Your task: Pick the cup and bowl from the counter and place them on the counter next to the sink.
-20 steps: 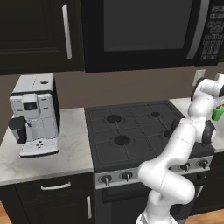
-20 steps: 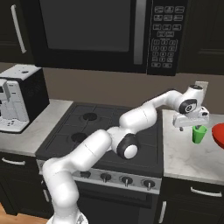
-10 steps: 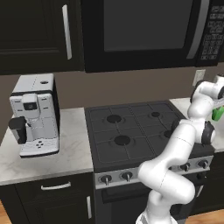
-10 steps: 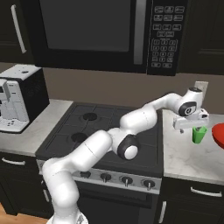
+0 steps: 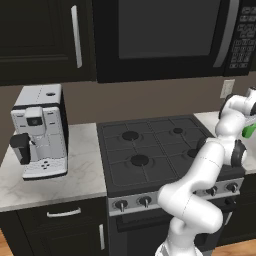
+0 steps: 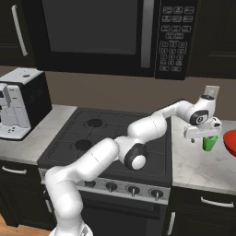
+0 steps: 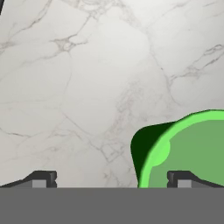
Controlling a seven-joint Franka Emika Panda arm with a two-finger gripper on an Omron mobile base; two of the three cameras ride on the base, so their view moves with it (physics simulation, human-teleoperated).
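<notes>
Hand view: my end effector (image 7: 109,179), spread wide, has dropped closer over cup (image 7: 188,153), still off-centre; grasp pending.

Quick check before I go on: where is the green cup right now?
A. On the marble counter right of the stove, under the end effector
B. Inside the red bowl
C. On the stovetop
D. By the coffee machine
A: the cup stands on the counter right of the stove, directly beneath the end effector.

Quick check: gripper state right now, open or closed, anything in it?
Gripper: open, holding nothing; its fingertips stand wide apart just above the green cup, which sits off to one side under one tip, on the marble counter.
</notes>
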